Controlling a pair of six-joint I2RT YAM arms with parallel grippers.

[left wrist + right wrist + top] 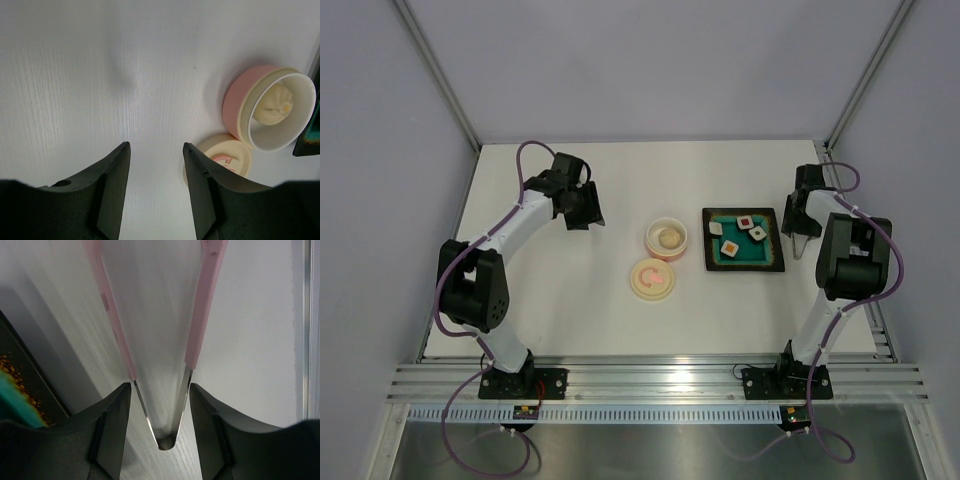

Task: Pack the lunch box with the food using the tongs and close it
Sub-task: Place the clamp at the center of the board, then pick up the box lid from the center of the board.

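Centre of the overhead view, the lunch box sits open on the worktop with one cream lump inside, its lid just below; the squares wait on the dark tray to its right. Your right tool, at the tray's right edge, opens around the tongs near their joined end, arms sprung wide. If a hold there is loose, they could twist or slip, and a square would tumble short of the box. Your left tool, spread and empty, hangs well left of it.
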